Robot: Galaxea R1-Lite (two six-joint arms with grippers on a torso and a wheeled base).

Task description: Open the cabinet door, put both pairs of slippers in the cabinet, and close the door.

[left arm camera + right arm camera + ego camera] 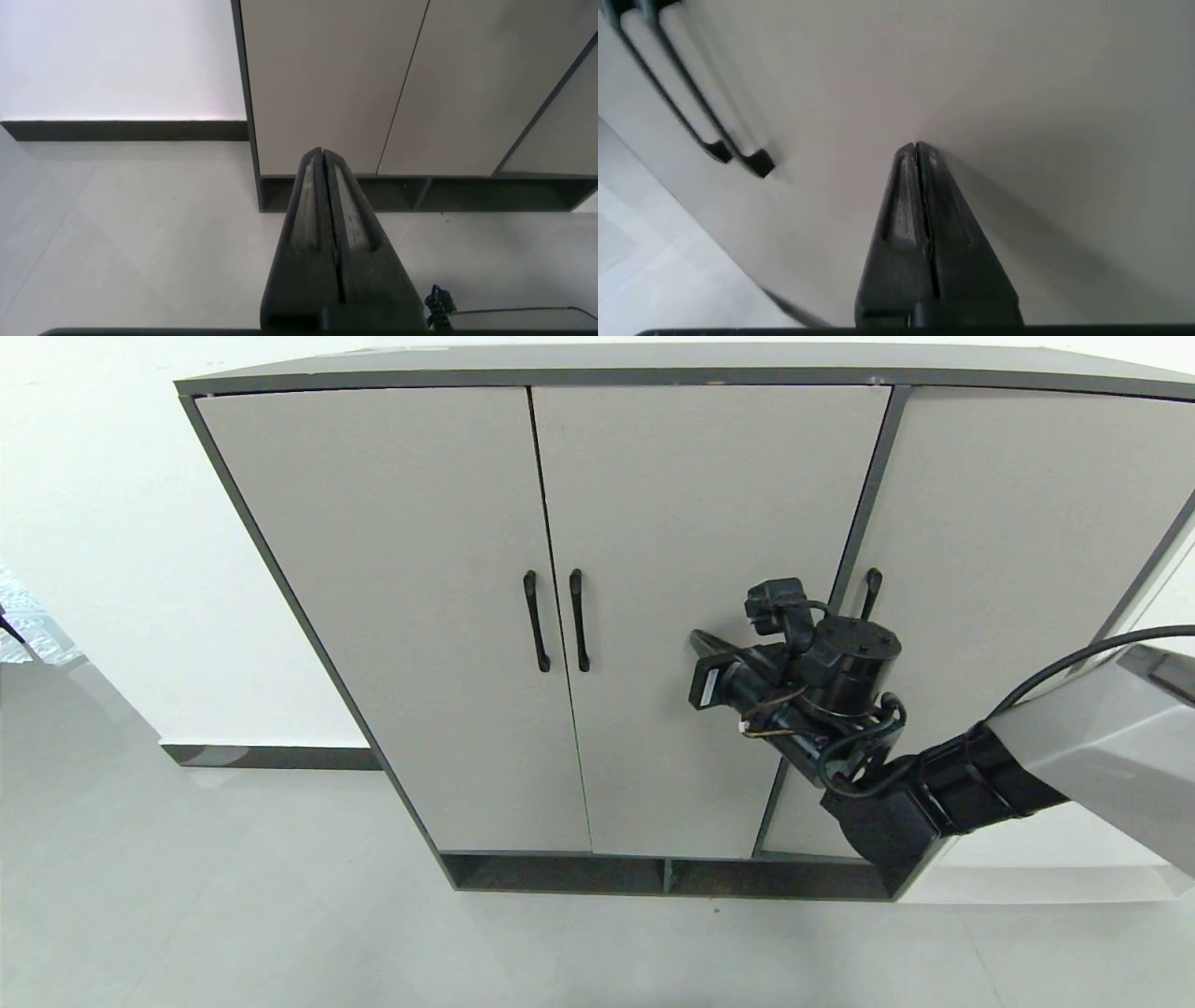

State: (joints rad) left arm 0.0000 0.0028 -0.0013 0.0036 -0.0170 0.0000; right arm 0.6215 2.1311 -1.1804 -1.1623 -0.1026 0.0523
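The grey cabinet (653, 364) stands against the wall with all three doors shut. Two black handles (556, 621) sit side by side on the left and middle doors, and a third handle (872, 591) is on the right door. My right gripper (695, 637) is shut, its tip against or just off the middle door (691, 504), to the right of the paired handles (701, 112). In the right wrist view the right gripper (916, 147) points at the bare door panel. My left gripper (320, 154) is shut and hangs above the floor, facing the cabinet's lower left corner (257, 191).
Open slots (653, 875) run along the cabinet's base. A dark baseboard (271, 756) runs along the white wall to the cabinet's left. Pale tiled floor (233, 915) lies in front of the cabinet.
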